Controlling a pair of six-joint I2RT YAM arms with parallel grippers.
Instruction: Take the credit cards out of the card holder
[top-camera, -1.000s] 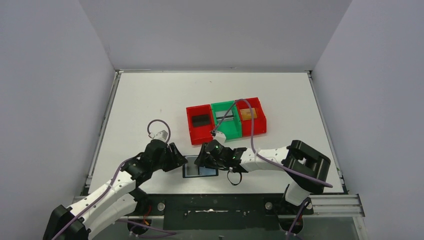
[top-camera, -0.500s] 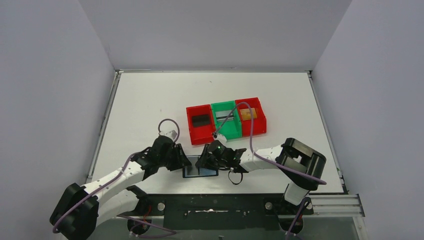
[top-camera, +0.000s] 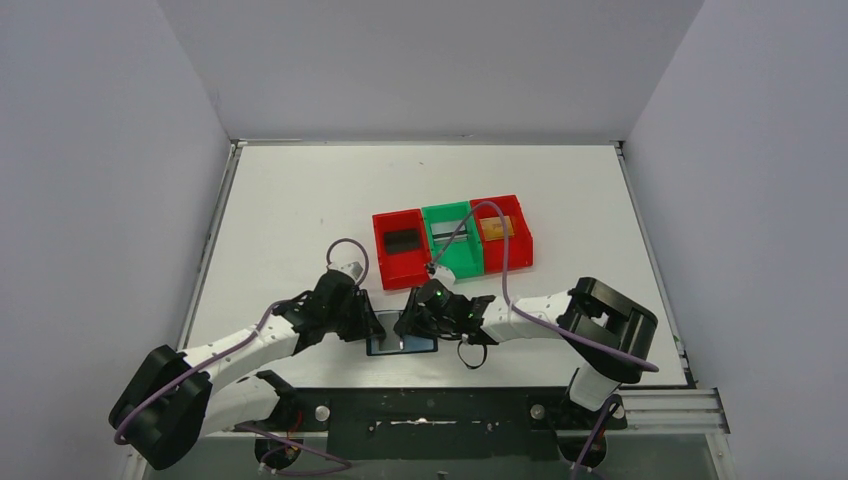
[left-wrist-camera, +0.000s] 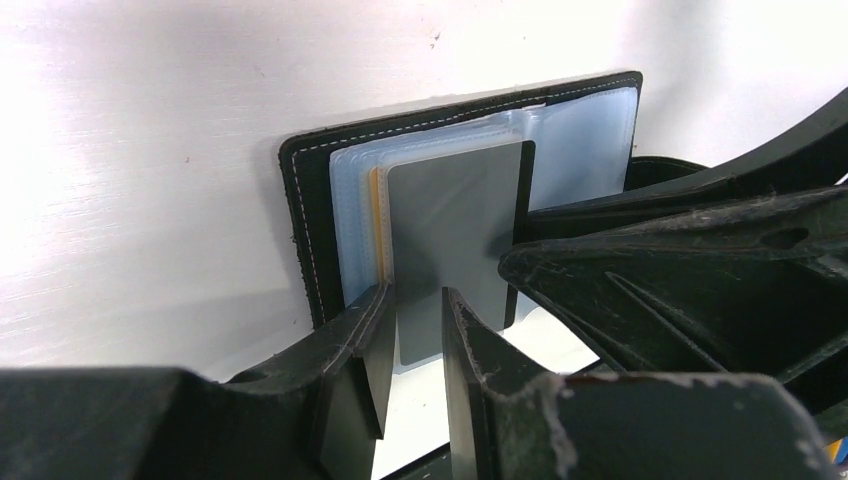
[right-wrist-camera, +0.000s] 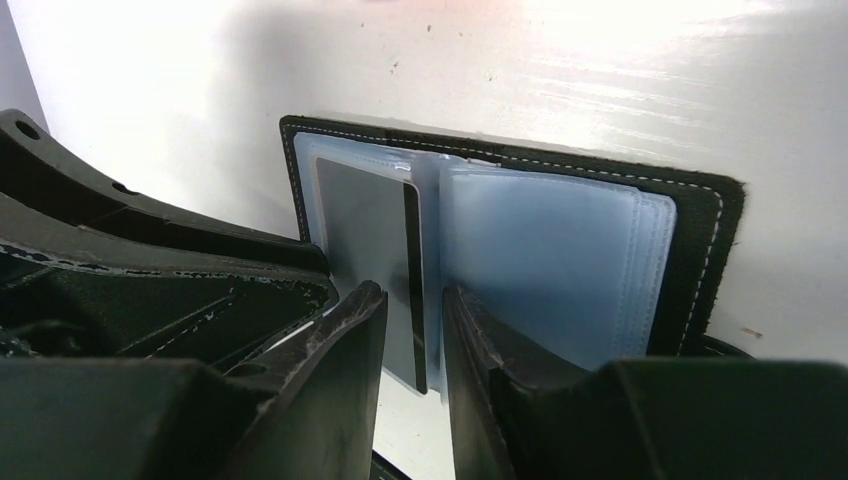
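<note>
The card holder (top-camera: 400, 344) lies open near the table's front edge, black with bluish clear sleeves (right-wrist-camera: 550, 250). A grey card (left-wrist-camera: 455, 215) sticks out of its left sleeve, and a thin gold edge (left-wrist-camera: 377, 230) shows beside it. My left gripper (left-wrist-camera: 415, 295) stands over that card's outer end. Its jaws are a narrow gap apart and the card lies flat behind them. My right gripper (right-wrist-camera: 413, 292) faces it from the other side, jaws narrowly apart over the card's dark striped edge (right-wrist-camera: 412, 270) and the sleeves' fold. In the top view the left gripper (top-camera: 370, 326) and right gripper (top-camera: 412, 326) nearly meet over the holder.
Three joined bins sit behind the holder. The left red bin (top-camera: 384, 262) holds a black card (top-camera: 402, 241), the green bin (top-camera: 462, 264) a silver striped card (top-camera: 448, 232), and the right red bin (top-camera: 512, 252) a gold card (top-camera: 497, 228). A black loop (top-camera: 468, 356) lies right of the holder.
The left arm has lowered its gripper at the holder's left edge. Both grippers' jaws have narrowed. The holder has not moved.
</note>
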